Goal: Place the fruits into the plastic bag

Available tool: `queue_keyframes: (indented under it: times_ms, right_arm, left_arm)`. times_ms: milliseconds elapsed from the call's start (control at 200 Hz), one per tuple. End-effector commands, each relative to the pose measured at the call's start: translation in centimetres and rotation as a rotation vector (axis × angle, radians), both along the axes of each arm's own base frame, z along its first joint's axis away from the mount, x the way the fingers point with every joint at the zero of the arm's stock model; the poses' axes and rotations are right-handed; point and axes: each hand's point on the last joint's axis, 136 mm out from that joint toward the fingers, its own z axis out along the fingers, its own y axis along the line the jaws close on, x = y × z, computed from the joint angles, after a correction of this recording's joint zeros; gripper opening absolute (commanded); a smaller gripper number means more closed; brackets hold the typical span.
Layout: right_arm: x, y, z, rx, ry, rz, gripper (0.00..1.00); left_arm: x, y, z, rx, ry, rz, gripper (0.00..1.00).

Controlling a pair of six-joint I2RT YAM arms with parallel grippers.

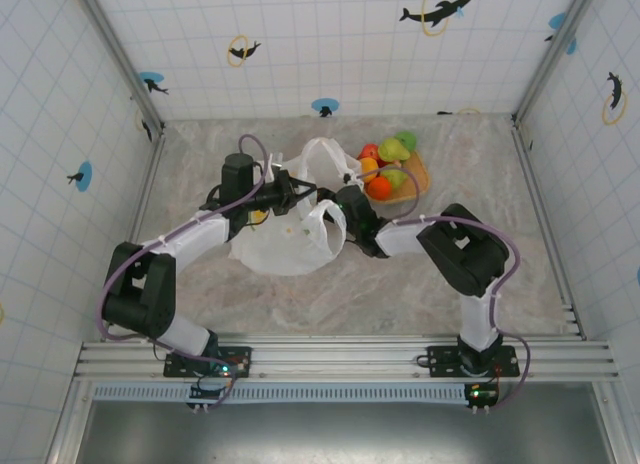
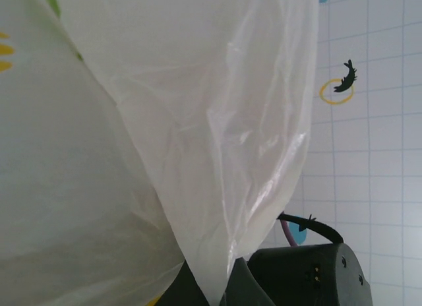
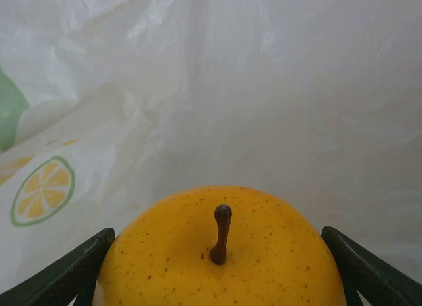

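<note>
Table (image 1: 420,284): marbled top, tiled walls on three sides. Bare surface across the lower half of the top view and down the left and right edges.

Plastic bag (image 1: 285,239): lies at centre frame, slightly left, crumpled, its mouth held up by the left claw. Its handle loops (image 1: 330,156) reach toward the upper right. Both arms converge on its upper edge.

Tray (image 1: 418,182): upper right of centre, just beside the bag's loops and near the back wall. The fruits (image 1: 392,156) are piled on it: red, orange and green, touching one another.

Left claw (image 1: 296,192): at the bag's upper edge, centre frame. In the left wrist view, bag film (image 2: 198,134) drapes across the lens. This claw is together.

Right claw (image 1: 347,202): just right of the left one, at the bag's right side beside the lower loop. In the right wrist view it (image 3: 217,235) is clamped on a yellow fruit (image 3: 277,253), with one of its dark fingers (image 3: 62,273) pressing each flank.

Yellow fruit: round, speckled, wider than tall as framed, sitting bottom centre. Its brown stem (image 3: 221,233) runs vertically in the frame, tip upward.

Room: white bag film (image 3: 277,108) fills the frame beyond the fruit, with a lemon-slice print at lower left.
</note>
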Motion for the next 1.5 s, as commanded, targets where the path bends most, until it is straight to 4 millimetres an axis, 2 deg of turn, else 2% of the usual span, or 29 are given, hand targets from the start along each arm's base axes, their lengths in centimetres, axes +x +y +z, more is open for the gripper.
queue_keyframes:
  times_ms: [0,170,310,661,901,1081,1246,1381,1496]
  right_arm:
    - [-0.2,1.9,-0.4,0.071,0.091,0.041,0.66]
    - [-0.9,4.3,1.0,0.140,0.120,0.177,0.75]
    - [-1.9,5.1,2.5,0.175,0.120,0.258,0.81]
    - [-4.2,4.1,4.9,0.236,0.075,0.365,0.88]
    - [-5.1,2.7,5.6,0.185,0.024,0.400,0.91]
    - [-6.0,0.2,4.0,-0.007,0.010,0.394,0.88]
    - [-7.0,-3.2,2.4,-0.225,-0.010,0.380,0.86]
    - [-6.6,-6.7,2.0,-0.385,-0.040,0.282,0.86]
    - [-5.8,-9.3,1.7,-0.473,-0.052,0.164,0.86]
  left_arm:
    - [-0.4,-0.5,0.1,-0.026,-0.002,-0.029,0.00]
    - [-0.4,-0.5,-0.2,-0.022,0.002,-0.030,0.00]
    - [-0.4,-0.5,-0.3,-0.017,0.002,-0.033,0.00]
    - [0.0,-0.1,-0.3,-0.003,-0.010,-0.019,0.00]
    - [0.3,0.5,-0.4,0.008,-0.013,-0.004,0.00]
    - [0.5,1.1,-0.7,0.024,-0.007,0.009,0.00]
    - [0.6,1.7,-1.3,0.083,-0.027,0.001,0.00]
    - [0.1,2.8,-2.6,0.142,-0.045,-0.024,0.00]
    - [-1.2,3.0,-3.5,0.200,-0.092,-0.093,0.00]
